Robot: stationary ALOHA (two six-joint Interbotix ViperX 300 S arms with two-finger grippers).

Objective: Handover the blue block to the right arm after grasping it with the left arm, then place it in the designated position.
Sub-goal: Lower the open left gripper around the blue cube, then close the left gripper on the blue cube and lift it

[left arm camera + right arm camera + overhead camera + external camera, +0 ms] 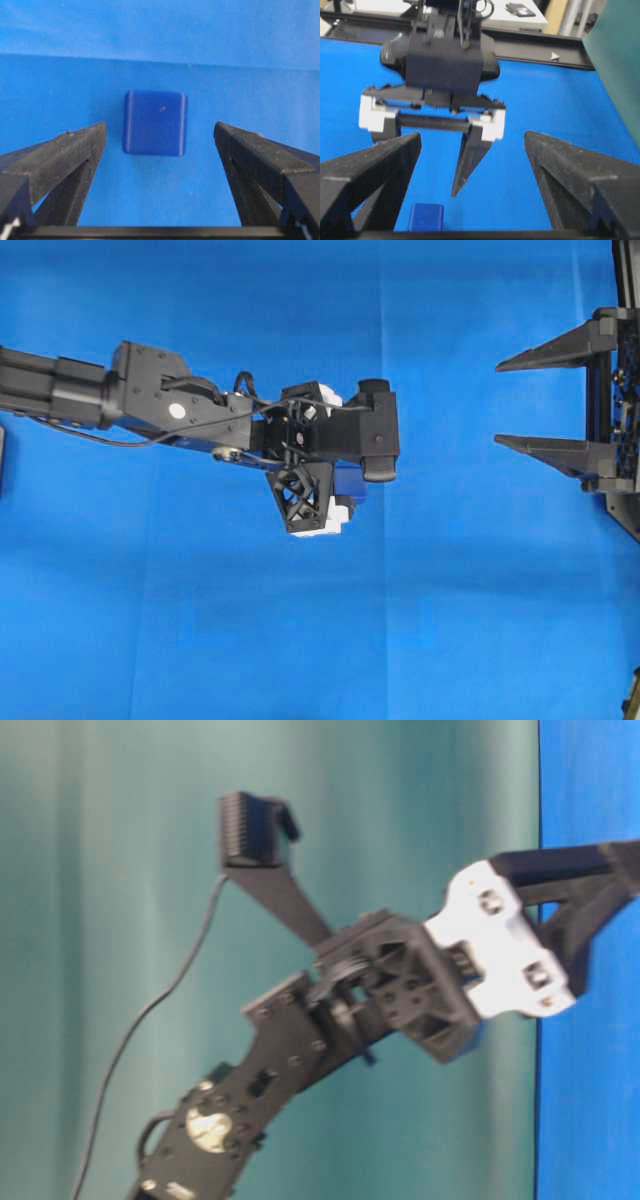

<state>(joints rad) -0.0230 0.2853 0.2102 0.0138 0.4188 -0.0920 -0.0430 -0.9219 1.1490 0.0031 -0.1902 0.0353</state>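
Observation:
The blue block (155, 120) is a small dark-blue cube lying on the blue cloth. My left gripper (159, 128) points down over it, open, one black finger on each side and nothing held. In the overhead view the left gripper (335, 458) with its white brackets covers part of the block (352, 482). My right gripper (497, 403), all black, waits open and empty at the right edge, pointing toward the left arm. From the right wrist I see the block (426, 216) low on the cloth, with one left finger (465, 165) hanging just above and beside it.
The blue cloth (200, 620) covers the whole table. A black rail (545, 50) runs along the far edge, with clutter behind it. A green backdrop (120, 870) stands beside the table, and the left arm's white bracket (505, 945) shows in front of it.

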